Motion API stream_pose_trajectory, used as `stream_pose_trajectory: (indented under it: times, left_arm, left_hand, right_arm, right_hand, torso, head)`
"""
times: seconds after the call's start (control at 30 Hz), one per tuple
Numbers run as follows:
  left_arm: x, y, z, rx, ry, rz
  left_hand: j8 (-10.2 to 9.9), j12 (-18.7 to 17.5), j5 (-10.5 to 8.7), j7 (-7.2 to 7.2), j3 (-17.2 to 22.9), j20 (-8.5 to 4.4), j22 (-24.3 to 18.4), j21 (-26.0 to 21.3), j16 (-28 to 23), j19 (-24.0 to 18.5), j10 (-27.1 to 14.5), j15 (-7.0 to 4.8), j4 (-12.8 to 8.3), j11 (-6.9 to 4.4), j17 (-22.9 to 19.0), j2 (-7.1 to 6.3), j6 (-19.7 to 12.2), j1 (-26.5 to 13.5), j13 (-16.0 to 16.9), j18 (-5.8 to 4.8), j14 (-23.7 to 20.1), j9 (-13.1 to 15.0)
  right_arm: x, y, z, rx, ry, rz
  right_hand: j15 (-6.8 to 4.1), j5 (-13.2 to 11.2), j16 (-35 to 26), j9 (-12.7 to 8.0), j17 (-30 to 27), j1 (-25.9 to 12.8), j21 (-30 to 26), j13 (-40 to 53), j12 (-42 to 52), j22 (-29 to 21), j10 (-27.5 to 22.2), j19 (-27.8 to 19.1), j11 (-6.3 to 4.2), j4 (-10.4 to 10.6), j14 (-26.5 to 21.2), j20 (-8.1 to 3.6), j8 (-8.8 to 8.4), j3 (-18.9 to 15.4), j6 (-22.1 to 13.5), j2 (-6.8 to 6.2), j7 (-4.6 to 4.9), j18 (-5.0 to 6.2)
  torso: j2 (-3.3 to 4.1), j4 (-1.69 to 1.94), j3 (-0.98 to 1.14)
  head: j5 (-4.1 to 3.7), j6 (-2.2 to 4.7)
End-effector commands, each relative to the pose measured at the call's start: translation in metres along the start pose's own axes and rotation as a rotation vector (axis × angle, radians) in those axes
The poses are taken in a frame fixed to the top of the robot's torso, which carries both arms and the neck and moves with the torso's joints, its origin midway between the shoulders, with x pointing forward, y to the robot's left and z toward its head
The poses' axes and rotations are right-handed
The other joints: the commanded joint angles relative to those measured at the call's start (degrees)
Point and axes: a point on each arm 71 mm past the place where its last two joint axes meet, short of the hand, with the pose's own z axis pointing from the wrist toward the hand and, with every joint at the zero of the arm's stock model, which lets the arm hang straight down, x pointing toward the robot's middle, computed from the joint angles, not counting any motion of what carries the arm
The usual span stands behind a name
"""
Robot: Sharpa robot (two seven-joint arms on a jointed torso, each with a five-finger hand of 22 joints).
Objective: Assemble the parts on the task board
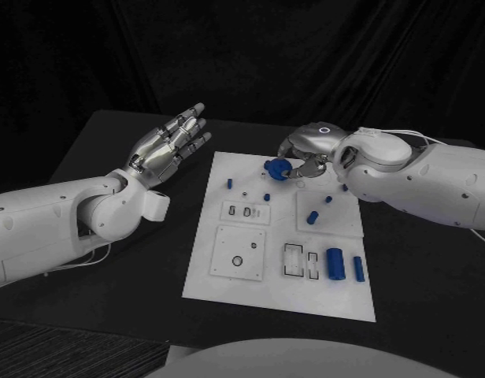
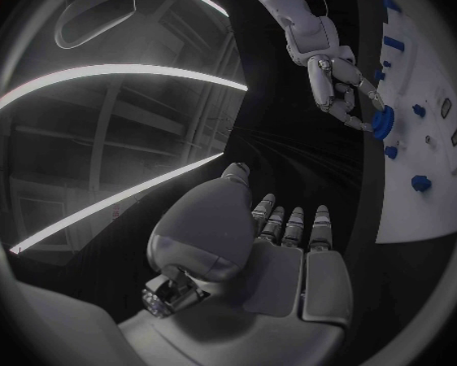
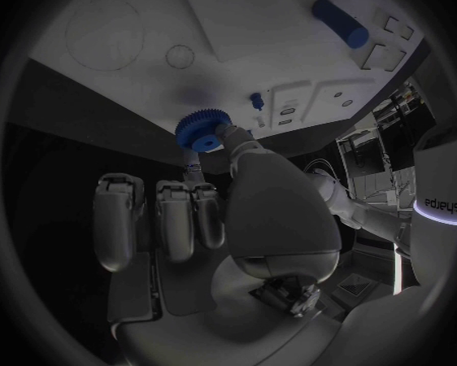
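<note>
Nearest the robot, on the near part of the white board [image 1: 226, 287], a fat blue cylinder [image 1: 335, 263] and a thinner blue bar [image 1: 358, 268] lie with their long axes running away from the robot, beside rectangular cut-outs [image 1: 301, 260] and a square panel with a small ring [image 1: 237, 261]. Mid-board, short blue pegs [image 1: 313, 215] stand among slotted plates. Farther back, the right hand [image 1: 307, 150] pinches a blue gear [image 1: 276, 168] between thumb and fingertip, the other fingers curled aside, holding it just above the board's far part. A peg lies beneath and just left of the gear, so seating it likely means coming down and slightly to the left; neighbouring pegs crowd that path. The left hand [image 1: 169, 144] hovers off the board's left edge, fingers straight and holding nothing.
</note>
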Motion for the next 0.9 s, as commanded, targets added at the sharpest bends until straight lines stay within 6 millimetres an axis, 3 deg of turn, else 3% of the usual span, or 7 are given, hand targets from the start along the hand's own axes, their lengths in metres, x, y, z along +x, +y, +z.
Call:
stream_pose_trajectory:
  times: [0.03,0.7,0.8,0.9]
  left_arm:
    - [0.002,-0.004,0.001,0.047,0.015,-0.01]
    - [0.002,-0.004,0.002,0.046,0.015,-0.009]
    - [0.002,-0.004,0.002,0.046,0.016,-0.01]
    - [0.002,-0.004,0.002,0.045,0.016,-0.01]
  left_hand:
    - [0.24,-0.2,0.37,0.14,0.27,0.6,-0.07,-0.2,-0.21,-0.05,-0.1,0.5,-0.05,0.32,-0.08,-0.02,0.0,0.75,-0.08,0.52,-0.13,0.05]
    - [0.24,-0.2,0.37,0.14,0.27,0.6,-0.07,-0.2,-0.21,-0.05,-0.1,0.5,-0.05,0.32,-0.08,-0.02,0.0,0.75,-0.08,0.52,-0.13,0.05]
    - [0.24,-0.2,0.38,0.14,0.28,0.68,-0.07,-0.2,-0.21,-0.05,-0.1,0.58,-0.04,0.35,-0.08,-0.02,-0.01,0.78,-0.08,0.51,-0.13,0.05]
    - [0.24,-0.2,0.38,0.14,0.28,0.68,-0.07,-0.2,-0.21,-0.05,-0.1,0.58,-0.04,0.35,-0.08,-0.02,-0.01,0.78,-0.08,0.51,-0.13,0.05]
  right_arm:
    - [0.002,0.003,0.005,-0.011,0.033,-0.009]
    - [0.014,0.017,0.024,-0.03,0.075,-0.007]
    - [0.014,0.018,0.025,-0.033,0.074,-0.007]
    - [0.014,0.02,0.025,-0.038,0.07,-0.007]
  right_hand:
    - [0.06,-0.03,0.15,7.79,15.1,-0.6,0.24,15.1,0.14,12.16,6.09,2.64,-0.16,0.2,5.95,-0.04,3.39,0.2,0.57,-0.06,-0.95,-0.38]
    - [0.44,-0.99,0.15,7.59,15.1,-0.86,-0.32,15.1,0.14,11.88,6.09,2.27,0.1,0.0,5.95,0.34,2.09,0.86,-1.8,-0.19,-0.25,-0.21]
    - [0.46,-1.04,0.15,7.39,15.1,-0.96,-0.39,15.1,0.14,11.86,6.09,2.23,0.1,-0.06,5.95,0.4,1.44,1.07,-2.67,-0.29,-0.11,-0.19]
    - [0.58,-1.22,0.15,6.62,15.1,-1.29,-0.57,15.1,0.14,11.82,6.09,2.14,0.22,-0.05,5.95,0.52,-0.55,1.51,-5.08,-0.53,0.16,-0.15]
  torso:
    - [0.01,-0.02,0.0]
    - [0.0,-0.02,0.01]
    - [-0.01,-0.03,0.01]
    - [-0.01,-0.03,0.01]
  head:
    - [-0.01,0.03]
    - [0.11,-0.39]
    - [0.1,-0.49]
    - [0.1,-0.49]
